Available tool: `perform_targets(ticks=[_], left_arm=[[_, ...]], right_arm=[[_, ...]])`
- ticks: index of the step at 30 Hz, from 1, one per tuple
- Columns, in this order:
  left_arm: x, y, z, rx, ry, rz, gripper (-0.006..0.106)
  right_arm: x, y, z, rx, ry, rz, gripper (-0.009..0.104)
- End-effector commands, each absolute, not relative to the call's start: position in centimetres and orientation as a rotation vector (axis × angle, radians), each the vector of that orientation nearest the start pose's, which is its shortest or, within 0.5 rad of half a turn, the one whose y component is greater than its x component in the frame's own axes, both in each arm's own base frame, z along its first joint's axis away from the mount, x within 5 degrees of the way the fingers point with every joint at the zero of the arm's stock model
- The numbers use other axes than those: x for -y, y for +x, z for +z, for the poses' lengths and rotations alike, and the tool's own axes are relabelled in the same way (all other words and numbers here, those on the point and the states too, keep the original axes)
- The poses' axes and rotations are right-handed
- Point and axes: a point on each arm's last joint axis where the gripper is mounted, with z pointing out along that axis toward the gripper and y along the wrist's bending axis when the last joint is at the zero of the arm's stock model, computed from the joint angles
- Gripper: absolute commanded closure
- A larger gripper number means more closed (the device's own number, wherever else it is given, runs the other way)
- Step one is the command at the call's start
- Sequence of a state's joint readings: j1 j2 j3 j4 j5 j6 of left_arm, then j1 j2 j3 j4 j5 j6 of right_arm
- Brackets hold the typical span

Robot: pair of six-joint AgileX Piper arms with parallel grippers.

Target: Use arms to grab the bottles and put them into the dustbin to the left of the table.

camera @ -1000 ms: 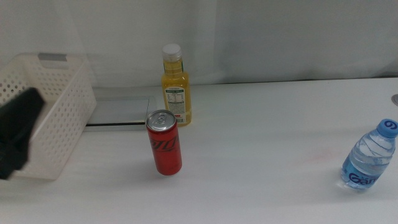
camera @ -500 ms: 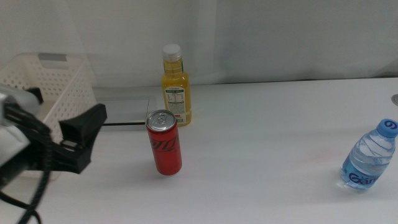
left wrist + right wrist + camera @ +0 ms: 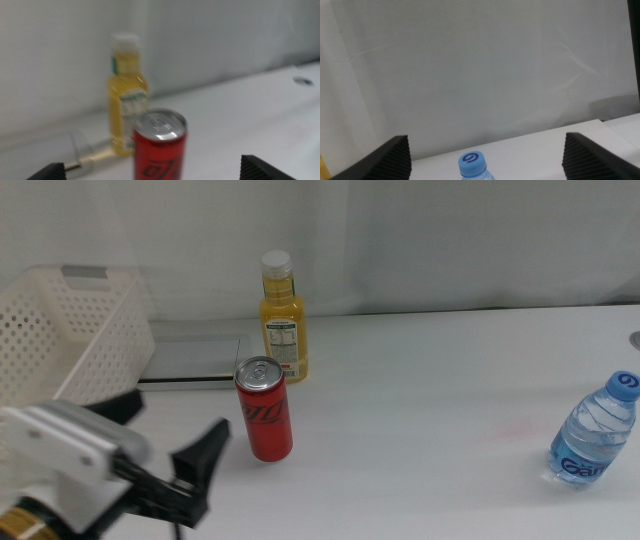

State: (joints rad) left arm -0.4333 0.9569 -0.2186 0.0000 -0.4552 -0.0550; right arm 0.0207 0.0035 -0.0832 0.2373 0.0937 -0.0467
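A pale curtain hangs behind the wide white table (image 3: 430, 390), which has a flat grey panel (image 3: 192, 360) set into it at the far left. The white perforated dustbin (image 3: 70, 330) stands at the table's left end, just beside that panel, a grey tab on its far rim. The left arm reaches in from the lower left corner of the middle view; its left gripper (image 3: 168, 442) has its jaws spread wide and sits near the red cola can (image 3: 263, 409), not touching it. The orange juice bottle (image 3: 281, 320) stands upright just behind the can, white cap on. The small water bottle (image 3: 593, 432) stands well apart at the right edge. The right gripper (image 3: 485, 160) is outside the middle view; its wrist camera shows widely parted jaws with the blue cap between them.
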Motion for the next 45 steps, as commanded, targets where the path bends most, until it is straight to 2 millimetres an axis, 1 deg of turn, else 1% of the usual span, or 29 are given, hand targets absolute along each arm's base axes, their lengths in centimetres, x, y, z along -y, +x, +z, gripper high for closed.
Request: perform_targets(ticks=[1,2,3,7,13,19,20,23,28,31,36,45], left_arm=[[8.1,15.9,21.5,-1.76,0.362,-0.39,0.01],[8.3,16.2,21.1,-1.77,0.369,-0.392,0.01],[8.6,16.8,20.2,-1.798,0.37,-0.392,0.01],[9.1,17.8,18.3,-1.851,0.369,-0.386,0.01],[9.8,19.2,16.5,-1.81,0.362,-0.395,0.01],[10.4,20.3,14.2,-1.809,0.353,-0.405,0.01],[10.6,20.8,13.7,-1.814,0.354,-0.404,0.01],[11.2,21.8,13.2,-1.808,0.352,-0.405,0.01],[12.2,23.9,13.3,-1.78,0.343,-0.414,0.01],[12.6,24.6,12.9,-1.783,0.333,-0.422,0.01],[13.0,25.5,12.2,-1.799,0.318,-0.433,0.013],[13.2,26.2,11.8,-1.843,0.284,-0.427,0.014]], right_arm=[[-0.3,5.0,23.3,-1.467,0.104,0.183,0.013],[-0.3,5.0,23.3,-1.467,0.104,0.183,0.013],[-0.3,5.0,23.3,-1.467,0.104,0.183,0.013],[-0.3,5.0,23.3,-1.465,0.104,0.182,0.013],[-0.3,5.0,23.3,-1.465,0.104,0.182,0.013],[-0.3,5.0,23.3,-1.465,0.104,0.182,0.013],[-0.3,5.0,23.3,-1.465,0.104,0.182,0.013],[-0.3,5.0,23.3,-1.463,0.104,0.182,0.013],[-0.3,5.0,23.3,-1.46,0.105,0.182,0.013],[-0.3,5.0,23.3,-1.46,0.105,0.182,0.013],[-0.3,5.0,23.3,-1.46,0.105,0.182,0.013],[-0.3,5.0,23.3,-1.46,0.105,0.182,0.013]])
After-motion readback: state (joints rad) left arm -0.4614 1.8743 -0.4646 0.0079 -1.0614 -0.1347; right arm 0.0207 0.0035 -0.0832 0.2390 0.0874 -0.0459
